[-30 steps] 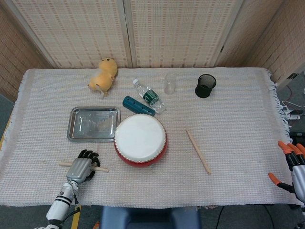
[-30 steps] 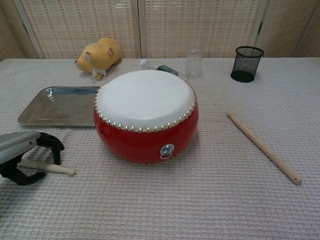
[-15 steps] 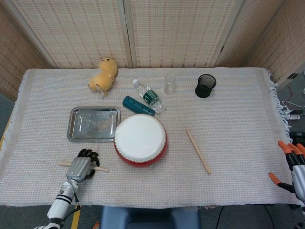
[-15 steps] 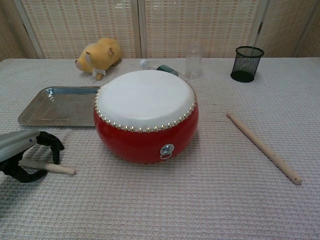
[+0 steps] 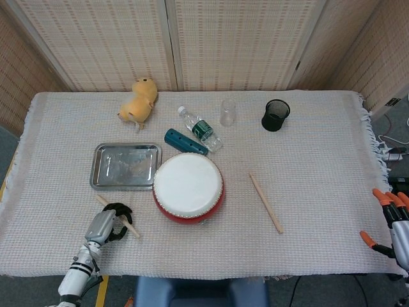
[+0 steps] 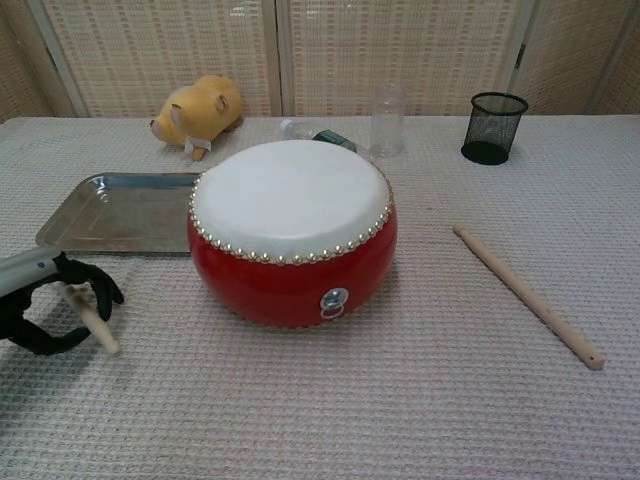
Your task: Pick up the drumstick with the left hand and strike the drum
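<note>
The red drum [image 5: 188, 187] [image 6: 291, 230] with a white skin stands in the middle of the table. My left hand [image 5: 104, 225] [image 6: 45, 305] is at the front left, its fingers curled around a wooden drumstick [image 5: 128, 225] [image 6: 93, 321]. The stick now runs diagonally, its far end near the tray and its near end pointing toward the front right. A second drumstick [image 5: 265, 202] [image 6: 526, 294] lies on the cloth right of the drum. My right hand [image 5: 396, 220] hangs off the table's right edge with orange-tipped fingers apart, holding nothing.
A metal tray [image 5: 125, 165] [image 6: 124, 211] lies left of the drum. Behind it are a yellow plush toy [image 5: 139, 100], a plastic bottle [image 5: 200, 128], a teal cylinder [image 5: 185, 141], a clear cup [image 5: 227, 111] and a black mesh cup [image 5: 275, 115].
The drumstick in my left hand has swung from lying crosswise to a diagonal. The hand has closed on it and turned slightly. The right hand has not moved.
</note>
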Controlling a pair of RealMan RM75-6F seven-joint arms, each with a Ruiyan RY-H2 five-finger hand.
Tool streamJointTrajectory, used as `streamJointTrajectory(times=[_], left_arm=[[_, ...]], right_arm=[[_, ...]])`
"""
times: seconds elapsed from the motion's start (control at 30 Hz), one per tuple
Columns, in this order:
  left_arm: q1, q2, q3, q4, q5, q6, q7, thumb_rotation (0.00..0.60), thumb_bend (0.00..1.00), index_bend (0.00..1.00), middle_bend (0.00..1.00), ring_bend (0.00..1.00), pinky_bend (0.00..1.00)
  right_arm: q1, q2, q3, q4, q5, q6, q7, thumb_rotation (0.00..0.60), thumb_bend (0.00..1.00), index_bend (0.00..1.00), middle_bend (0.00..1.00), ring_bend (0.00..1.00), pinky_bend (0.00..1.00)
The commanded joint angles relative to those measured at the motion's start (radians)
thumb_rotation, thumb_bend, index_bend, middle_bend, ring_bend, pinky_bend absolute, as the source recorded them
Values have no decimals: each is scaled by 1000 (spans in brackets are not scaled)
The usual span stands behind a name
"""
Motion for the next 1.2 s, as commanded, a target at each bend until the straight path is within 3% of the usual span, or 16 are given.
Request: streamJointTrajectory(times=[0.03, 0.07, 0.23, 0.43, 0.57, 0.8, 0.97, 1.2], left_arm=[[41, 119, -31, -101, 55, -33, -306, 600, 408, 567, 296, 145, 112], [44, 134, -34, -111, 61, -43, -354, 600, 408, 566, 297, 145, 113], [54, 265, -54, -149, 149, -168, -842, 600, 408, 562, 301, 145, 113], [50, 338, -37, -72, 345, -199, -1453, 600, 409, 563, 307, 145, 114], [26, 350, 21, 29, 484, -140, -1814, 600, 406, 567, 310, 145, 115], [-50, 313, 148, 222, 627, -41, -2297, 600, 406, 567, 322, 151, 118], [-90, 259, 213, 362, 640, 2, -2490, 600, 407, 569, 334, 165, 124], [-114, 214, 248, 429, 581, -3, -2541, 600, 408, 569, 358, 217, 153]], right_arm=[[0, 0, -1, -3, -1, -1, -3, 600, 204, 16, 139, 0, 70], [0, 0, -1, -4, -1, -1, -4, 600, 204, 16, 139, 0, 70], [1, 2, -1, -11, -3, -1, -12, 600, 204, 16, 140, 0, 70], [1, 5, -2, -22, -4, -1, -23, 600, 203, 16, 139, 0, 70], [1, 7, -2, -30, -7, 1, -31, 600, 203, 16, 140, 0, 70], [-1, 9, -4, -40, -8, 1, -40, 600, 203, 16, 139, 0, 70], [-3, 11, -4, -44, -7, 4, -45, 600, 204, 16, 139, 0, 70], [-4, 12, -4, -49, -4, 1, -50, 600, 204, 16, 139, 0, 70]])
